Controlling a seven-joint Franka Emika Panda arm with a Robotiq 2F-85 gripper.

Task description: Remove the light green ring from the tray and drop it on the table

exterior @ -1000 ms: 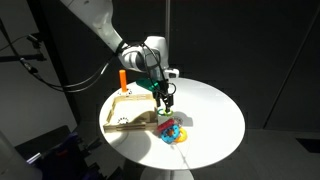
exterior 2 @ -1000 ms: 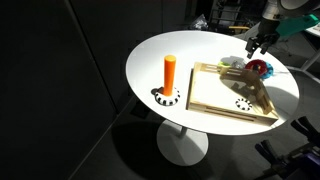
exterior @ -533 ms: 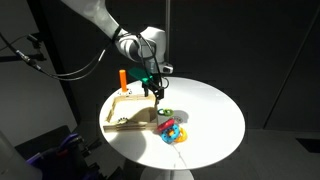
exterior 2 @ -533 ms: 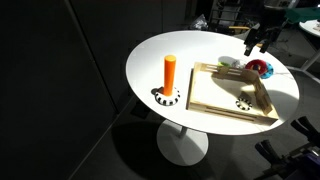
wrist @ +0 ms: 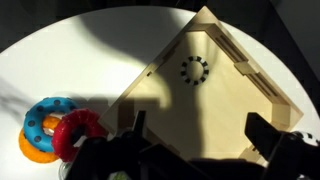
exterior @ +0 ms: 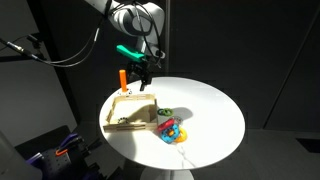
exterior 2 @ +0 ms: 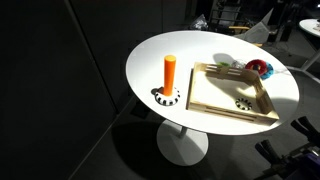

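The light wooden tray (exterior: pixel 128 111) lies on the round white table (exterior: pixel 215 115) and also shows in an exterior view (exterior 2: pixel 225 95) and in the wrist view (wrist: pixel 215 95). The small light green ring (exterior: pixel 164 113) seems to lie just outside the tray's rim, beside the ring pile; it also shows in an exterior view (exterior 2: pixel 227 64). My gripper (exterior: pixel 141 70) hangs high above the tray, open and empty. In the wrist view its two dark fingers (wrist: pixel 203 135) stand wide apart over the tray floor. The ring shows only in part there.
A red, blue and orange ring pile (exterior: pixel 172 130) lies on the table by the tray (wrist: pixel 55 125). An orange cylinder (exterior 2: pixel 170 72) stands on a dotted base at the table's edge. A black dotted ring (wrist: pixel 193 68) lies in the tray.
My gripper has risen from low beside the ring pile and moved back over the tray, out of one exterior view. The light green ring stays down by the tray's rim.
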